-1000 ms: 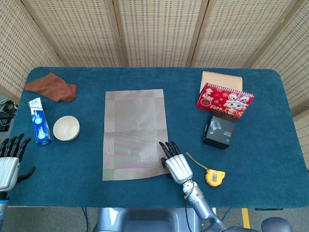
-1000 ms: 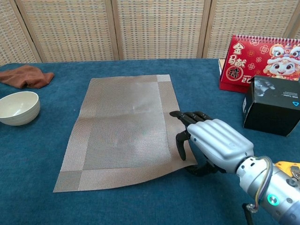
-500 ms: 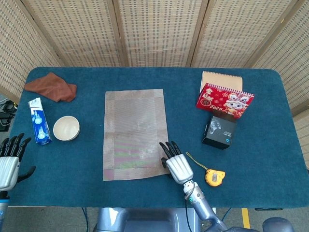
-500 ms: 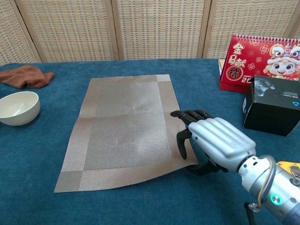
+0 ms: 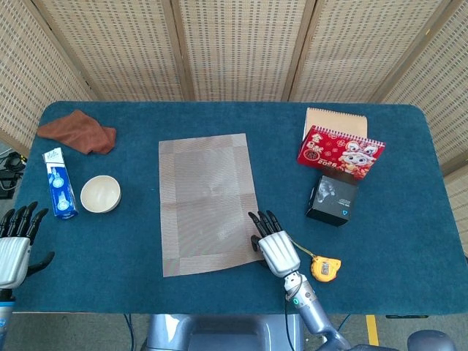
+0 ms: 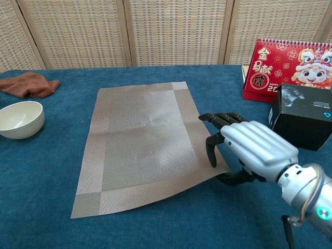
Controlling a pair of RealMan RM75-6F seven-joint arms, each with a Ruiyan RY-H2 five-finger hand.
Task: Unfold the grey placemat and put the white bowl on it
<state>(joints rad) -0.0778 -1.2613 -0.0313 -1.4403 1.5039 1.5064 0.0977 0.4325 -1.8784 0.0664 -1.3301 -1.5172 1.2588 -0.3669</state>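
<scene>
The grey placemat [image 5: 208, 203] lies opened out flat on the table [image 5: 409, 219], so the unfolding half of the job looks done, apart from its near right corner, which sits slightly raised at the right hand [image 6: 249, 153]. That hand has three of its dark fingers [image 6: 220, 120] lying close together and stretched forward just beyond the mat's right edge, with the index finger bent down onto the corner and the thumb under it; whether the corner is actually pinched or merely touched I cannot tell, though a light grip seems likely. What is left is the whole second half: the white bowl [image 5: 100, 194] stands on the bare table well to the left of those fingers, on the far side of the mat and clear of its left edge. It is upright and, as far as both views show, has nothing in it. The left hand [image 5: 14, 245] hangs at the table's near left corner, fingers [image 5: 20, 218] straight, slightly parted and holding nothing; the bowl is ahead of and a little to the right of its fingertips, nearer to it than to the right hand, so it is probably the one to fetch the bowl. A black box [image 6: 301, 116] stands closed to the right of the right hand's fingers, its contents hidden.
</scene>
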